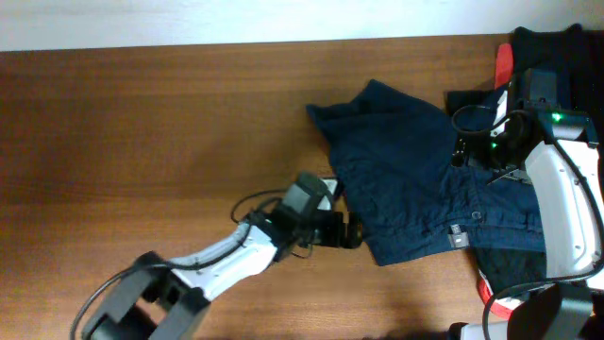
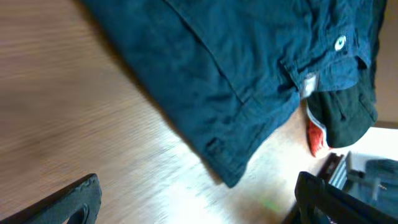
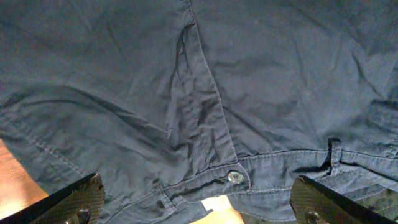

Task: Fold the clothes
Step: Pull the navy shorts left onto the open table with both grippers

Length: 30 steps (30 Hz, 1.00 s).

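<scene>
The dark navy shorts (image 1: 415, 179) lie spread on the wooden table at the right, waistband toward the right and near side, legs toward the far left. My left gripper (image 1: 354, 229) is open and empty, low over the table at the shorts' near left corner; in the left wrist view that waistband corner (image 2: 227, 168) lies just ahead of the jaws (image 2: 199, 208). My right gripper (image 1: 491, 156) hovers open over the waistband; its view shows the fly seam, the waistband button (image 3: 234, 177) and the shorts (image 3: 186, 93) between the open jaws (image 3: 199, 208).
Black garments (image 1: 543, 52) and a red cloth (image 1: 505, 61) lie at the table's far right, partly under the shorts. More black cloth (image 1: 510, 260) and a red edge (image 1: 483, 286) show at the near right. Bare wood (image 1: 142, 142) stretches left.
</scene>
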Motion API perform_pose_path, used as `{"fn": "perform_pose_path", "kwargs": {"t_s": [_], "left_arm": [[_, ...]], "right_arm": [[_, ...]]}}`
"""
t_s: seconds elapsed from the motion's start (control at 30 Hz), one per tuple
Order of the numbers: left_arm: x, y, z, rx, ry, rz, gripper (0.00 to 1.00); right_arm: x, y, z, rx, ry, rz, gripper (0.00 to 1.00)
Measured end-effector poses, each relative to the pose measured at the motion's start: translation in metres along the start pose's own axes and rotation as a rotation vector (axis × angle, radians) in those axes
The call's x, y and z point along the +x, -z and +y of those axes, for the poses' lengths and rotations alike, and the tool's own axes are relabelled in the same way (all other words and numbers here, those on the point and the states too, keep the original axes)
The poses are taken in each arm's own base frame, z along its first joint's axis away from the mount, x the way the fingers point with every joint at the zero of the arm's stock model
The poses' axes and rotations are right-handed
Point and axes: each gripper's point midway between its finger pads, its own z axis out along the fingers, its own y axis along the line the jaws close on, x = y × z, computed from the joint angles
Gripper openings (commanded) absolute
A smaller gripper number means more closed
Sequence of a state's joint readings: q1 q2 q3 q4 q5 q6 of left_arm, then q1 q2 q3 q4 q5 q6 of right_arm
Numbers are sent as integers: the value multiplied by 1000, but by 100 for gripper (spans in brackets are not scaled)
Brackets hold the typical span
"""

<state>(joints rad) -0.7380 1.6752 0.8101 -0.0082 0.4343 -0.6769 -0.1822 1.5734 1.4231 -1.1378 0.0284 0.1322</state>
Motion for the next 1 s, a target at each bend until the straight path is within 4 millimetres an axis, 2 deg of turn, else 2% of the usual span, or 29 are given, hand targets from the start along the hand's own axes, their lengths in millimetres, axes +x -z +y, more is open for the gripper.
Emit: {"fn": "perform_pose_path", "kwargs": {"t_s": [0.17,0.23,0.3,0.37,0.4,0.5,0.53,0.73,0.83,0.87,0.9,0.93,0.97,1.0], "left_arm": [[20,-31,-10,31,53,46,91],[20,-41,-19,66,62,34,89],[18,-53,-31,117,74,13,79],[16,-63,-41,170,86,-8,64],[15,-66,-43,185,97,-14,52],[7,-71,-50,230,99,-52,8],[7,-71,-50,230,105,-56,1],[0,-71,-45,202,112,-92,1],[-3,-70,-23,141,120,-81,1],[-5,-66,3,78,155,-58,1],[-8,-62,19,41,174,-48,1],[-12,-54,31,18,192,-30,1],[-28,-32,57,-35,220,-52,1],[-35,-19,75,-70,233,-59,1]], "right_arm": [[0,0,0,-2,1,0,99],[0,0,1,-3,1,1,99],[0,0,1,-8,1,1,98],[0,0,2,-11,0,1,99],[0,0,2,-11,1,2,99],[0,0,2,-11,0,1,99],[0,0,2,-11,1,1,99],[0,0,2,-11,0,1,99],[0,0,2,-11,1,1,99],[0,0,2,-11,1,1,99],[0,0,2,-11,0,1,99],[0,0,2,-10,0,1,99],[0,0,1,-10,-1,1,99],[0,0,1,-10,-2,0,99]]}}
